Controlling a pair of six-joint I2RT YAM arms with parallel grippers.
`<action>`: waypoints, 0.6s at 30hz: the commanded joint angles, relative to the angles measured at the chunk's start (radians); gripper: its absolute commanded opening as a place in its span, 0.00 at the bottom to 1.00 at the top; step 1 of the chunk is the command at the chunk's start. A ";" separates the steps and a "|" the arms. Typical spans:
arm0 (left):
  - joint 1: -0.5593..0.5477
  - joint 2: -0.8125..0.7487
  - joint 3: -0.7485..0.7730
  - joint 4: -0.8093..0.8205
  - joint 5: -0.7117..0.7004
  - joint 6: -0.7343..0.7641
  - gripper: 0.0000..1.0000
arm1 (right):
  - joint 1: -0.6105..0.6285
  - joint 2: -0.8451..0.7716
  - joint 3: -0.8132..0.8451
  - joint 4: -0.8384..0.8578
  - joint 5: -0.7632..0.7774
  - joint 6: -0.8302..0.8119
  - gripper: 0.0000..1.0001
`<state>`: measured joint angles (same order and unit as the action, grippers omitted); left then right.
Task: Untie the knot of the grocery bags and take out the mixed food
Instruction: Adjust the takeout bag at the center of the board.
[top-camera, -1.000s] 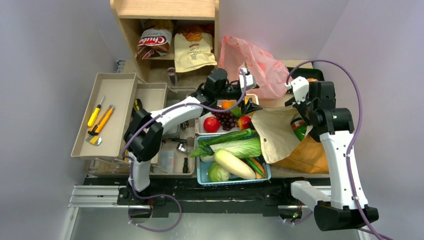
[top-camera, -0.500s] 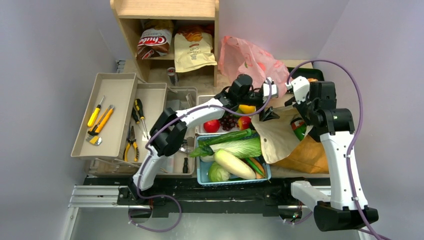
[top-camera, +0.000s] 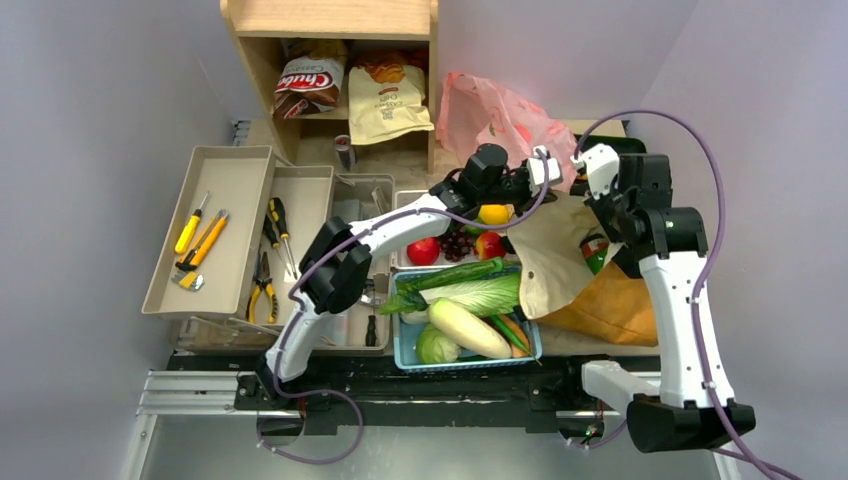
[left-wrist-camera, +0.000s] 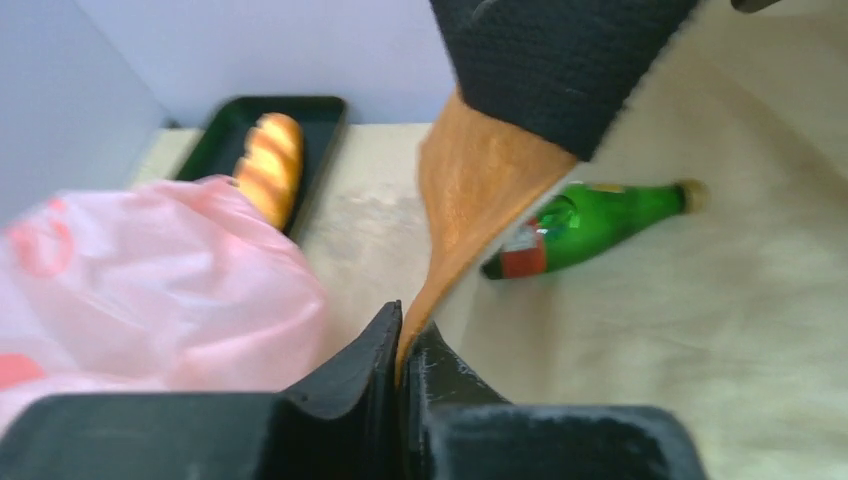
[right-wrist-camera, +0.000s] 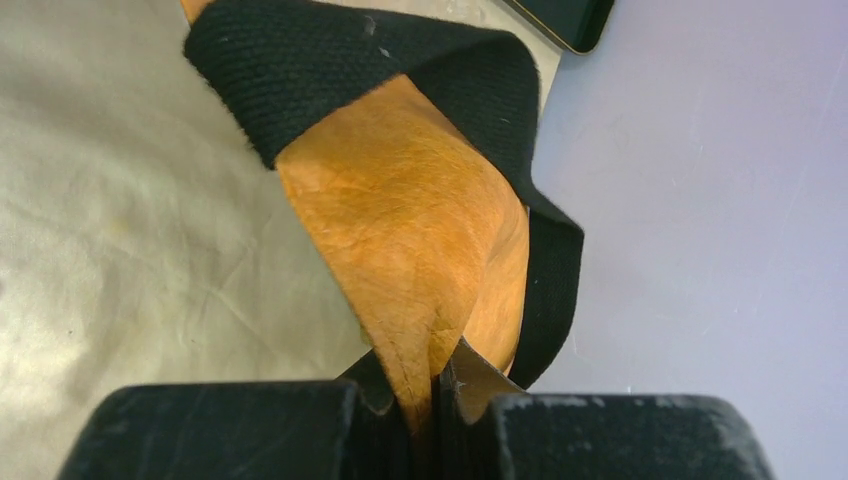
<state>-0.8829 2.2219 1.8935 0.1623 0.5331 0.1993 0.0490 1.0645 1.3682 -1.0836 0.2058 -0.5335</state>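
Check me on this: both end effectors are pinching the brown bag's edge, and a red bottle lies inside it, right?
Not quite. The bottle is green, not red; the left wrist view shows it. The rest stands: the left end effector and the right end effector both pinch the brown bag at its edge.

Yellow-handled tools (top-camera: 188, 232) lie in a beige plastic tray (top-camera: 235, 180) at left; a green glass bottle (left-wrist-camera: 590, 222) lies on plain beige cloth (left-wrist-camera: 700, 330); a golden bread loaf (left-wrist-camera: 270, 160) sits in a black tray (left-wrist-camera: 222, 130).
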 joint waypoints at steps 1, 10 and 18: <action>-0.005 -0.002 0.075 0.013 -0.164 -0.026 0.00 | 0.002 0.054 0.096 0.181 -0.070 0.012 0.00; 0.023 -0.430 -0.371 0.132 -0.127 0.025 0.00 | 0.001 0.005 0.102 0.122 -0.135 -0.071 0.00; -0.010 -0.483 -0.448 0.091 -0.129 0.038 0.00 | 0.000 -0.104 -0.027 0.002 -0.057 -0.094 0.31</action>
<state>-0.8902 1.7542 1.4548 0.2157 0.3923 0.2214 0.0597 0.9955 1.3769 -1.0470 0.0635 -0.6102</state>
